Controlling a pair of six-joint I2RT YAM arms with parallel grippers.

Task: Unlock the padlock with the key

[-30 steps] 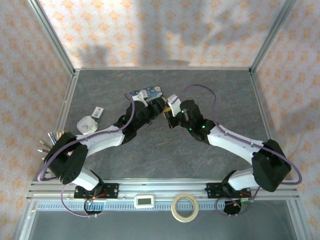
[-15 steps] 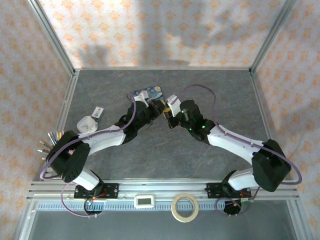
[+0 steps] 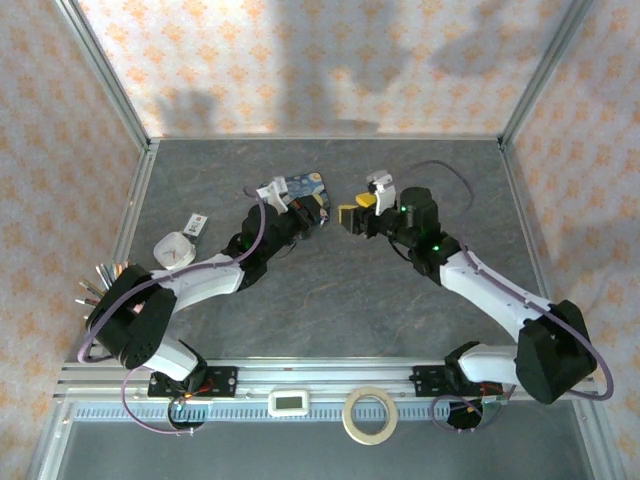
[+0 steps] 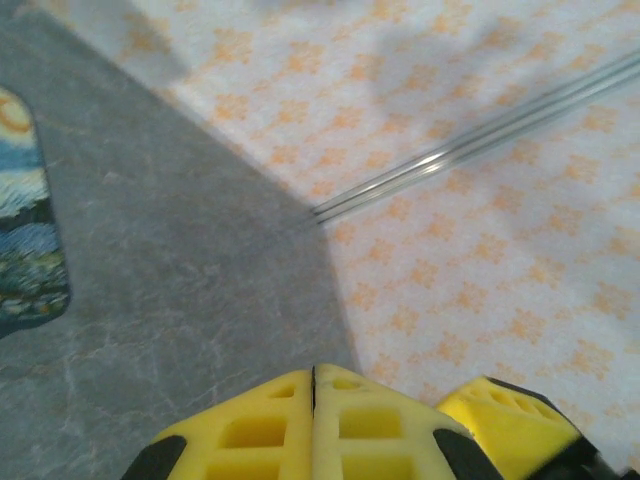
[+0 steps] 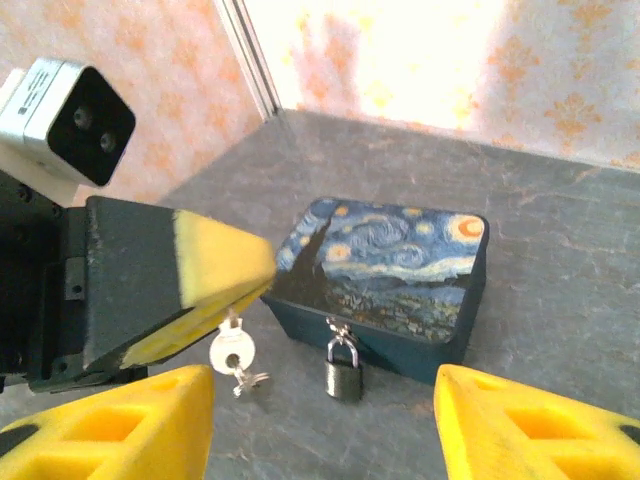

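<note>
At the near rail I read a tape roll and a small white display unit. Left of the left arm stand a white cup and a bundle of brushes, too small to identify further. Both arms reach forward over the table, and their tips are just beside each other.

Right gripper: its yellow fingers stand spread wide with nothing between them. Both are cut off by the lower frame edge in the right wrist view.

Left gripper: the pads are pressed together, and its own wrist view shows only a thin seam between them. A third yellow block sits at the lower right of that view, cut off; I cannot tell what it belongs to.

The key hangs below the left tip with its round head down. Its upper end is hidden behind the yellow pad, so I read it as pinched there. A small ring dangles from the head, blurred.

Beyond it, the padlock hangs upright from the hasp on the near wall of the starry-night tin. The key is up in the air, well short of the padlock, not touching it. I cannot tell whether the padlock's base meets the table. From above, the left gripper covers that wall of the tin
</note>
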